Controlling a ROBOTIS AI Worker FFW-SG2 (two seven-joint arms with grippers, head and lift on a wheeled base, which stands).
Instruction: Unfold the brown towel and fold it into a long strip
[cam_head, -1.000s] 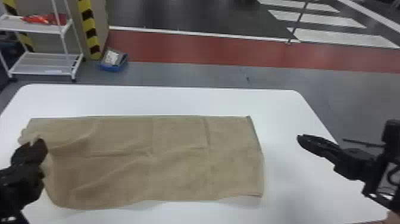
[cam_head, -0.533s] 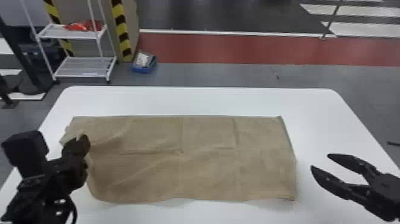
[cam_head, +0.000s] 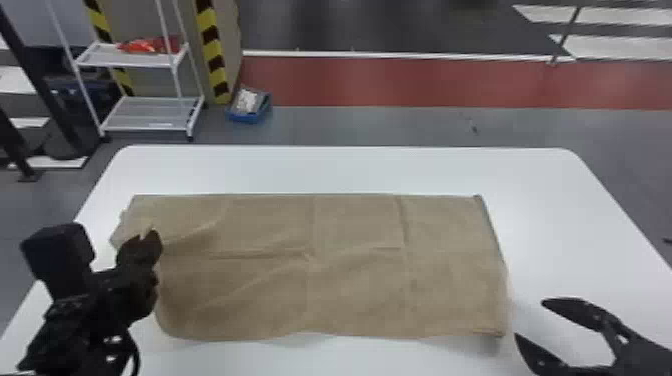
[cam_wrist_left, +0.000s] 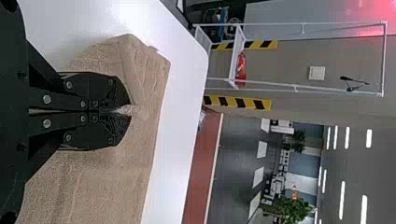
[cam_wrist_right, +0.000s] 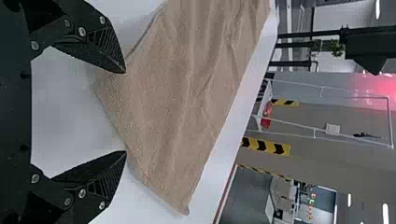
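White tabletop (cam_head: 350, 170) bears brown towel (cam_head: 350, 290); white rack (cam_head: 150, 115) stands beyond on grey floor (cam_head: 375, 127). Left tool (cam_head: 147, 242) clamps towel; right tool (cam_head: 529, 319) gapes.

Head view faces forward, down — closer wrist views share its towel (cam_head: 355, 290).

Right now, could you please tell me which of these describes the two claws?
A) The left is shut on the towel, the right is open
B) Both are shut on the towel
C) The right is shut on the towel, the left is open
A: the left claw pinches the brown towel, while the right claw's fingers stand apart.
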